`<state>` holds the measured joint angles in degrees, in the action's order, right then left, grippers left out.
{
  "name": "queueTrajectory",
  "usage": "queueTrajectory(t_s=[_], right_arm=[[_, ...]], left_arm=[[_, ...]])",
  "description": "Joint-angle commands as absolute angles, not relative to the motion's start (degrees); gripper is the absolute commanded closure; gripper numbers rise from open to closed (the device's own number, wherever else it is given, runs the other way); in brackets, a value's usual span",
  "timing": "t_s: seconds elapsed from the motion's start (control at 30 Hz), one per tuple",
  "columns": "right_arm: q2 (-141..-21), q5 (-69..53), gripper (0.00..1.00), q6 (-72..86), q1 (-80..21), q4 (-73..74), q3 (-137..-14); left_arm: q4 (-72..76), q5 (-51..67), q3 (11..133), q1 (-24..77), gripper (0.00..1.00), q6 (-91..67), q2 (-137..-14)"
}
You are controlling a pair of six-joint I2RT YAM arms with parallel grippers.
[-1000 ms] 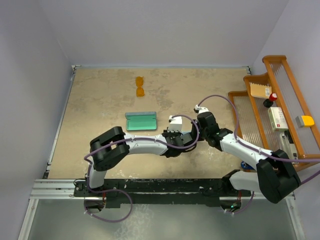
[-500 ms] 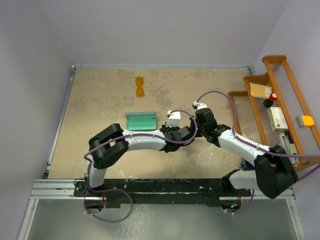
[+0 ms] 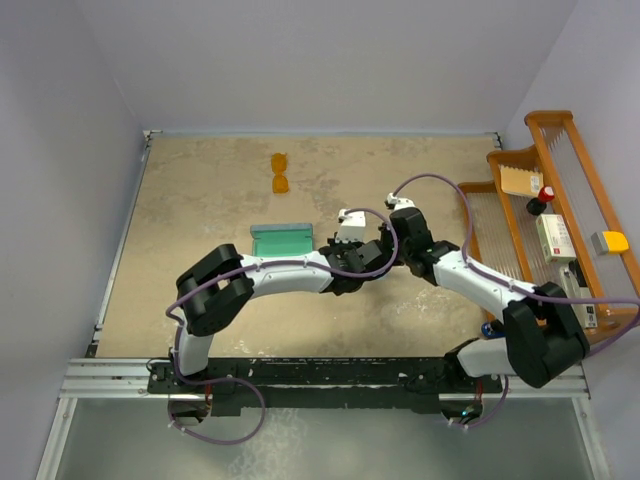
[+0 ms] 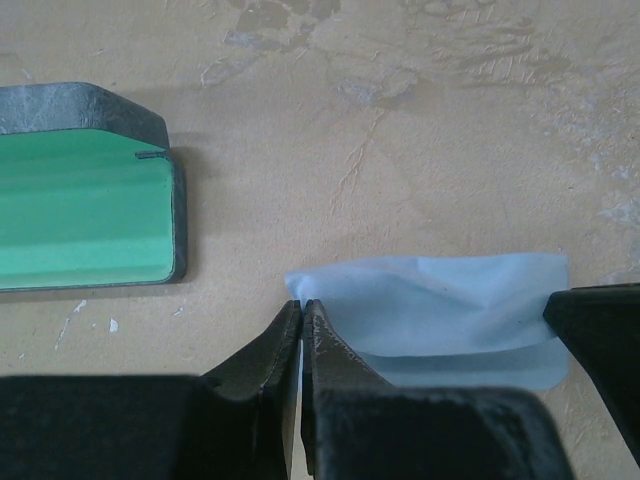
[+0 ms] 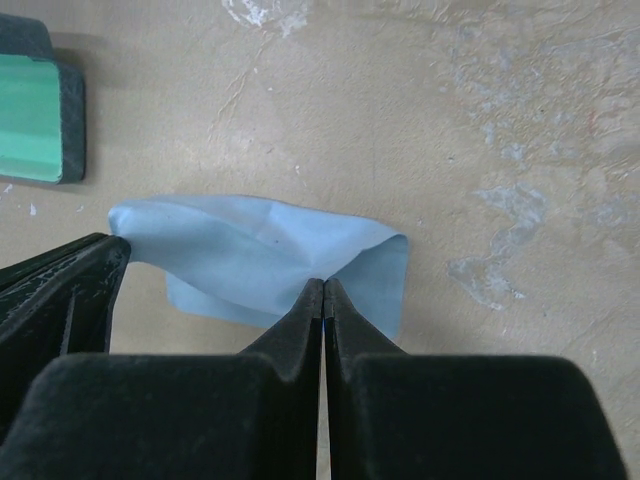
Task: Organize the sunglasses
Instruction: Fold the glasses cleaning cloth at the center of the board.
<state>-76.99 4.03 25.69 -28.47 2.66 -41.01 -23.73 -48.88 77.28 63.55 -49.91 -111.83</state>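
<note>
Two grippers meet over a pale blue cloth (image 4: 440,300): the left gripper (image 4: 302,308) and the right gripper (image 5: 323,287) each have their jaws pinched on opposite edges of it, just right of the open case (image 4: 80,215). The sunglasses (image 3: 280,173) lie well apart, on the far side of the case.

- A robotics lab test cell: plain pale walls (image 3: 60,200) box the table (image 3: 200,210) in at 9, 12 and 3 o'clock.
- At 6 o'clock an aluminium rail (image 3: 100,378) carries the bases of the left arm (image 3: 285,275) and the right arm (image 3: 480,285), with purple cables (image 3: 432,184) looped along them.
- At 3 o'clock a wooden rack (image 3: 548,116) holds a red-capped bottle (image 3: 546,192) (its kind cannot be told) and a labelled white box (image 3: 556,237).
- The tabletop is a mottled sandy sheet, scuffed with pale marks.
</note>
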Motion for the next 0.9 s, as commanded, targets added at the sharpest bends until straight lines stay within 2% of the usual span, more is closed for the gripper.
queueTrajectory(t_s=[0.0, 0.87], right_arm=[[-77.8, 5.2, 1.0, 25.1, -27.1, 0.8, -43.8], [-76.4, 1.8, 1.0, 25.5, -25.8, 0.5, -37.8]], left_arm=[[-22.6, -50.5, 79.5, 62.9, 1.0, -48.5, -110.5], [-21.6, -46.8, 75.0, 64.3, 1.0, -53.1, -111.7]])
